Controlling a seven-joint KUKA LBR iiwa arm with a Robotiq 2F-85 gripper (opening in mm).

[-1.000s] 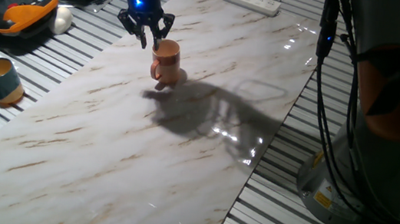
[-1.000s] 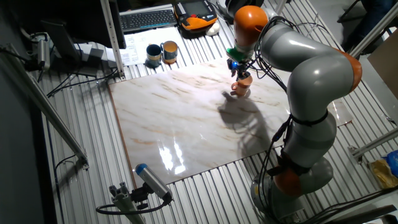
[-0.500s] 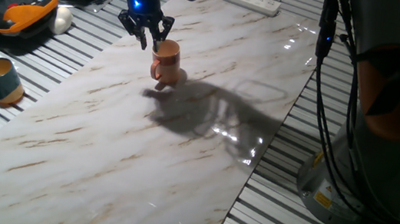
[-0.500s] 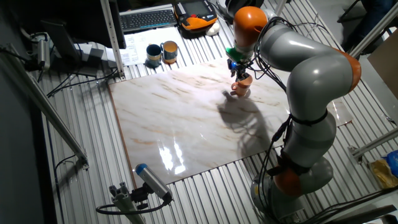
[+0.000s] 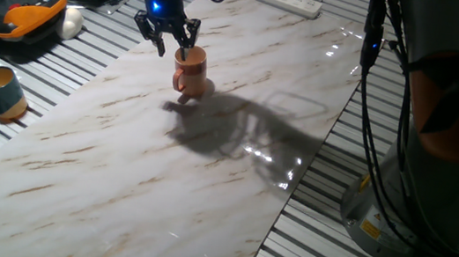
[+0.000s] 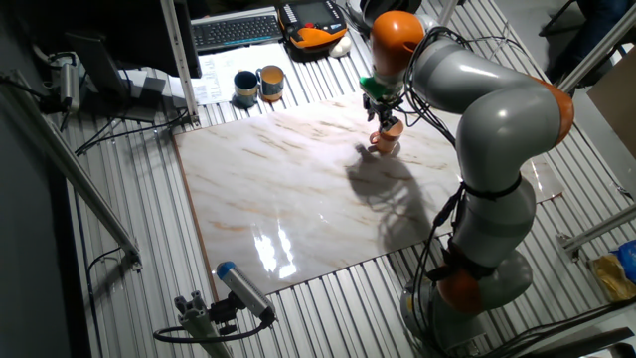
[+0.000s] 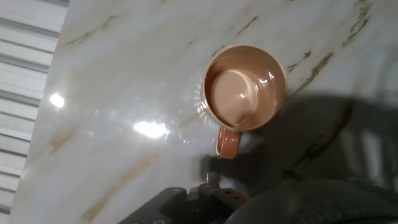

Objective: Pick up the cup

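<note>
claw (image 5: 169, 47) lowered slightly, cup (image 5: 190, 72) upright

1. Glazed ceramic cup (image 7: 245, 87), terracotta outside, paler glossy inside catching highlights; smooth handle
2. Polished marble-look table (image 5: 118, 167), veined, glossy with bright lamp reflections; ribbed metal slats around it
3. Dark matt claw (image 5: 166, 42); smooth grey and orange arm shells (image 6: 502, 109), slightly glossy

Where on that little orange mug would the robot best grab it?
Probably the rim wall, from straight above. The orange mug stands upright with its mouth open, and its handle looks too small to pinch. The hand hangs open just above it.
</note>
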